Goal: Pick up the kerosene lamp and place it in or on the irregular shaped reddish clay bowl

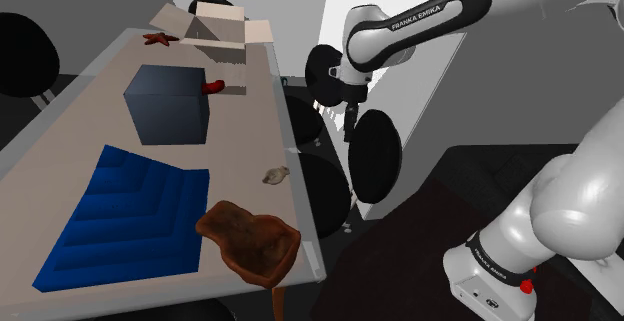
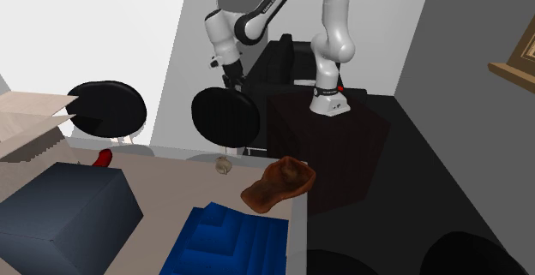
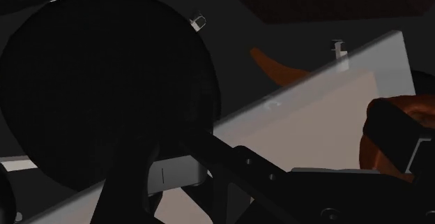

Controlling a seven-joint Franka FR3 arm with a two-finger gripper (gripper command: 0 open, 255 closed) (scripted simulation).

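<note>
One small lamp (image 1: 276,176) rests on the table (image 1: 85,119), apart from the claw (image 1: 351,121).

Reddish-brown bowl (image 1: 250,239), slate-grey box (image 1: 168,104)

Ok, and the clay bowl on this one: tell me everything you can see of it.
The clay bowl is reddish brown with an earthen, slightly glossy look, shallow and lopsided, its rim wavy and uneven. It sits upright and empty at the table's corner nearest the robot's stand, its edge seeming to overhang the tabletop slightly. The blue stepped tray lies close beside it; whether they touch is unclear. The small grey lamp stands apart from it.
</note>
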